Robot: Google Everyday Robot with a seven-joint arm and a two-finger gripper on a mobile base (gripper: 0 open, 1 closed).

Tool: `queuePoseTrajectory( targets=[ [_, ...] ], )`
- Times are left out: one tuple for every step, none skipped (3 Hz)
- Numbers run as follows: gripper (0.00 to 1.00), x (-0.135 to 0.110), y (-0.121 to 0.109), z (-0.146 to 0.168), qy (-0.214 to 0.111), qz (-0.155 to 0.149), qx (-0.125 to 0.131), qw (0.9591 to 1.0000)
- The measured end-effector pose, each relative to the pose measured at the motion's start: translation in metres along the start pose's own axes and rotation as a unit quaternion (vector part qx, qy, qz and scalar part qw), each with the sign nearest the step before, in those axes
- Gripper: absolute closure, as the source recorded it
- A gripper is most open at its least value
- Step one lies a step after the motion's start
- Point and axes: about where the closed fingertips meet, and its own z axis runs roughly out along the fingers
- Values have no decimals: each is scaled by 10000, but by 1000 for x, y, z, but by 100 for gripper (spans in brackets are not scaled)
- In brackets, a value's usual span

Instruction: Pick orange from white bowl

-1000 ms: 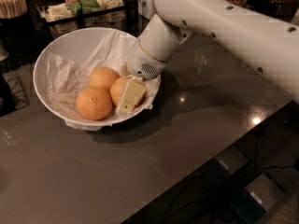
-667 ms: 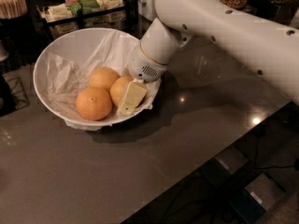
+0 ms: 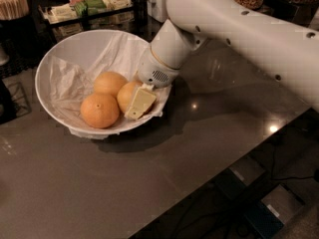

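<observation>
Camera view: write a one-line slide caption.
White robot arm's gripper sits inside the wide white paper-lined bowl, against the rightmost orange.

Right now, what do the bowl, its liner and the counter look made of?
White bowl: smooth matte white, ceramic or melamine, can't tell which. Liner: thin white paper, crumpled creases. Countertop: dark stone or laminate, glossy, mirrors light spots. End effector sits inside the bowl, against the rightmost orange.
</observation>
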Motion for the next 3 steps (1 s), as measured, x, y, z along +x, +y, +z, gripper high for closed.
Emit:
queuePoseTrajectory(
  targets=[
    [87, 0, 0, 0, 0, 0, 0, 10000],
    [100, 0, 0, 0, 0, -1, -1, 10000],
    [100, 0, 0, 0, 0, -6, 1, 10000]
  ],
)
